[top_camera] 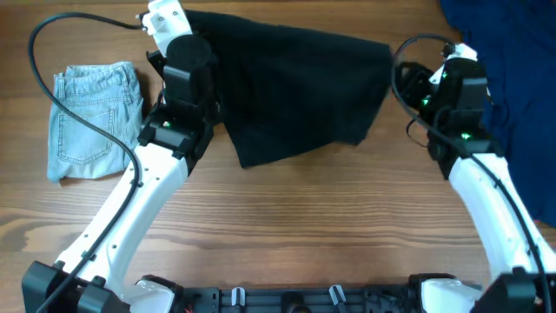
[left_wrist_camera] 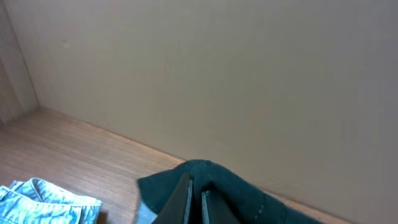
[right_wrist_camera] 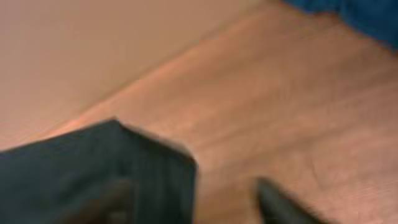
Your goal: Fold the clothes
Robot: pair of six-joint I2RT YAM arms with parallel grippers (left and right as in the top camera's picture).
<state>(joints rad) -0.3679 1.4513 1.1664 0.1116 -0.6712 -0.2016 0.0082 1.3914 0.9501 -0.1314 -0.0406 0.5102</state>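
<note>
A black garment [top_camera: 295,83] is held up over the back middle of the wooden table. My left gripper [top_camera: 178,26] is shut on its left corner; in the left wrist view the jaws [left_wrist_camera: 196,198] pinch a raised fold of the dark cloth [left_wrist_camera: 249,193]. My right gripper [top_camera: 410,80] sits at the garment's right edge. In the blurred right wrist view its fingers [right_wrist_camera: 193,196] are apart, with the cloth's corner [right_wrist_camera: 124,168] at the left finger and bare table at the right finger.
Folded light-blue jeans [top_camera: 91,122] lie at the left and also show in the left wrist view [left_wrist_camera: 43,202]. A dark blue cloth [top_camera: 512,61] lies at the back right, and shows in the right wrist view [right_wrist_camera: 367,15]. A wall stands behind the table.
</note>
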